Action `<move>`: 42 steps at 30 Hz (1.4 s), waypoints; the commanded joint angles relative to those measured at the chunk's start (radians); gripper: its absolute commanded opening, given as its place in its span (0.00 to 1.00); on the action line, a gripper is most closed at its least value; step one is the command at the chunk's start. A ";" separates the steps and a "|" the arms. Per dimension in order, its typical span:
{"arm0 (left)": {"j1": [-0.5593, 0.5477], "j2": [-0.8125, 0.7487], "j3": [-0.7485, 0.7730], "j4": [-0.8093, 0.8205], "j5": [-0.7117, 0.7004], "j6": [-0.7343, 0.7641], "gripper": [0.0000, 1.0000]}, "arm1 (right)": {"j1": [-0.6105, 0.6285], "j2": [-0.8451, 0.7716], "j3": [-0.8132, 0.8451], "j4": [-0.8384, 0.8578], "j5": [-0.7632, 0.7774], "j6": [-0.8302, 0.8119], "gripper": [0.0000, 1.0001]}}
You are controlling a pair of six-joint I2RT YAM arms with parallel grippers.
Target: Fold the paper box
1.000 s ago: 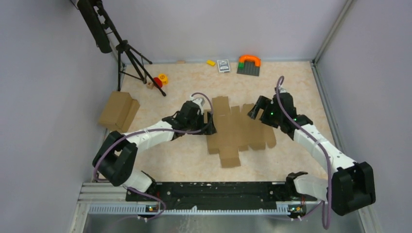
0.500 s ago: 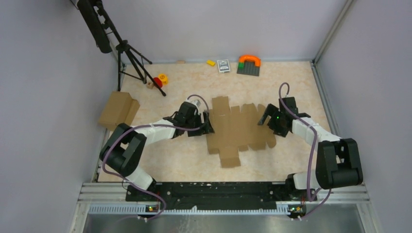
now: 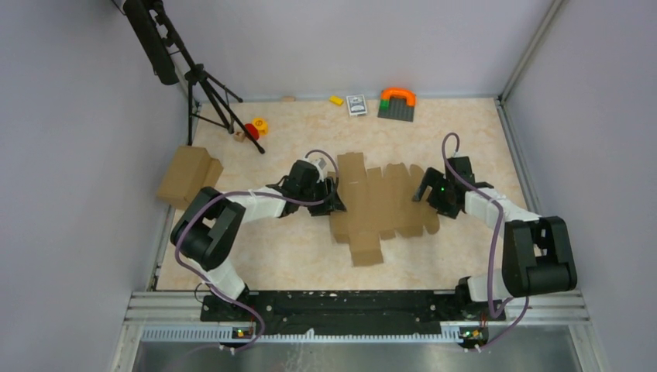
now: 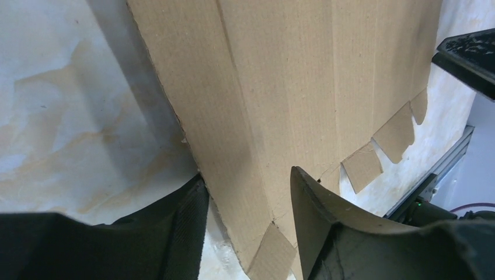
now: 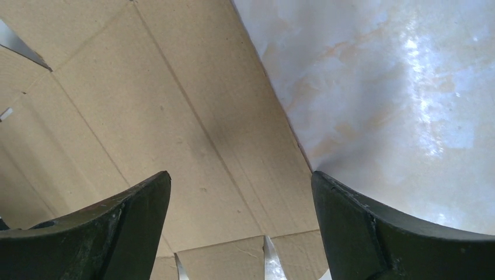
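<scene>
Left pincer (image 3: 331,200) straddles the left edge of the paper box (image 3: 380,205), jaws parted and not clamped. On my wrist feed one finger (image 4: 175,227) sits on the bare counter (image 3: 294,248) just beside the cardboard, and the other is over the sheet. Right pincer (image 3: 424,190) hovers low above the sheet's right edge, released and spread wide, one finger over cardboard and one over the marble-patterned counter. The paper box is a flat brown sheet of many flaps, lying unfolded at mid-counter between my two arms. At the counter's left edge stands a bulkier brown carton (image 3: 188,177), closed; I cannot tell what it holds. Along the far edge lie a yellow brick (image 3: 336,100), a card pack (image 3: 356,105) and an orange arch (image 3: 397,94) on a grey baseplate (image 3: 396,111). A black tripod (image 3: 205,93) stands at far left, with small red and yellow toys (image 3: 256,126) by its foot.
</scene>
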 commanded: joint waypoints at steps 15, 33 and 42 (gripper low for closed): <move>-0.014 0.038 0.235 -0.391 -0.163 0.211 0.11 | -0.002 -0.092 -0.113 0.065 -0.358 -0.025 0.83; -0.042 -0.385 -0.053 -0.171 -0.190 0.332 0.00 | -0.004 -0.299 -0.098 0.063 -0.451 -0.089 0.87; -0.034 -0.574 -0.145 -0.113 -0.206 0.277 0.00 | -0.004 -0.461 -0.224 0.214 -0.405 -0.058 0.97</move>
